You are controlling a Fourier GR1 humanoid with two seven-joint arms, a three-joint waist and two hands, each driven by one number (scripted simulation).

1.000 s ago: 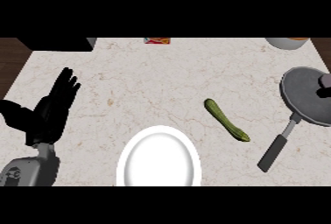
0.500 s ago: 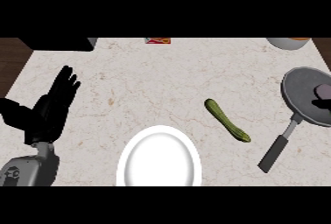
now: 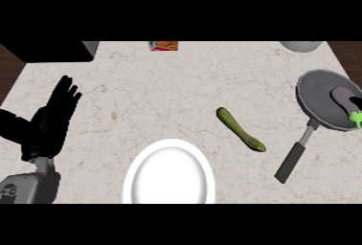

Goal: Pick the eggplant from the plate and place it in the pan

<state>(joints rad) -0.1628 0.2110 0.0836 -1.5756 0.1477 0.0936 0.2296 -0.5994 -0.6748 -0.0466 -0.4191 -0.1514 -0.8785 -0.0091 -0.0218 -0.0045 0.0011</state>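
The eggplant (image 3: pixel 345 99) lies in the pan (image 3: pixel 318 98); the plate (image 3: pixel 170 176) holds nothing. My left robot hand (image 3: pixel 50 122) rests released, fingers straight. I judge the eggplant smooth, light, fairly stiff: grasp mid-body.

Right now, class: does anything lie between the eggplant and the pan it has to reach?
Nothing does. The eggplant already lies inside the pan at the counter's right edge. The white plate holds nothing, and the green cucumber lies on the counter between plate and pan. The left hand rests open at the left.
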